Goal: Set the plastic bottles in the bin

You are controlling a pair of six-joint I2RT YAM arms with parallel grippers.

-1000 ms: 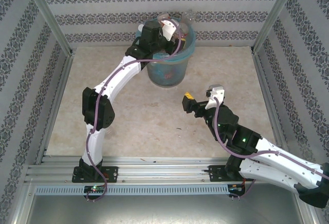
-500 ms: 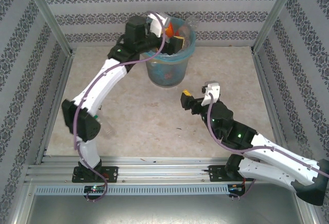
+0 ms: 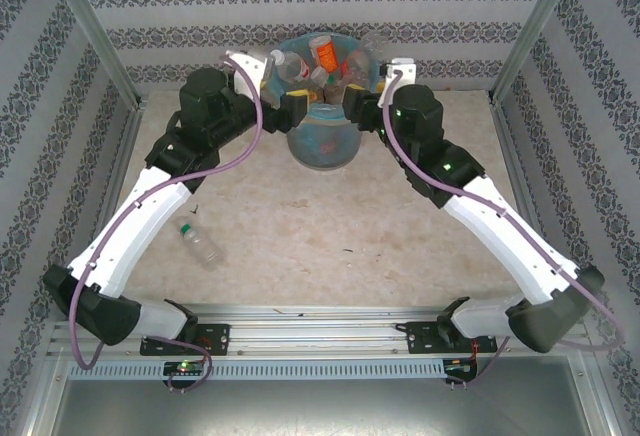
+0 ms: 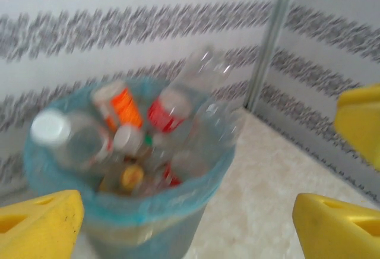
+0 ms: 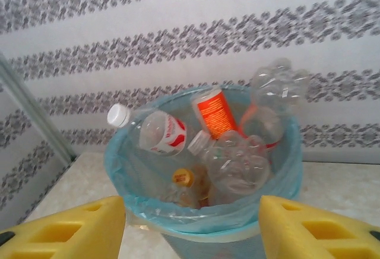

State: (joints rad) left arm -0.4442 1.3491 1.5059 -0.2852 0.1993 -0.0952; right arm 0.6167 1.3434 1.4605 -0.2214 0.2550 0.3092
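Note:
The bin (image 3: pixel 322 141) stands at the back of the table, lined with a light-blue bag and heaped with plastic bottles (image 3: pixel 325 56). My left gripper (image 3: pixel 296 109) is at the bin's left side and my right gripper (image 3: pixel 357 106) at its right side; both are open and hold nothing. One more clear bottle (image 3: pixel 201 243) lies on the table beside the left arm. The left wrist view is blurred, with the bin (image 4: pixel 178 202) between the open fingers (image 4: pixel 35 229). In the right wrist view the bin (image 5: pixel 119 170) holds an orange-labelled bottle (image 5: pixel 217 113) and a white-capped one (image 5: pixel 157 131).
Patterned walls close in the table on the back and both sides, with metal posts (image 3: pixel 95 31) at the corners. The bin sits close to the back wall. An aluminium rail (image 3: pixel 320 331) runs along the near edge by the arm bases.
The left gripper has come off the top of the bin and up to its left side. The right arm has swung from mid-table to the bin's right side. The lying bottle has become uncovered.

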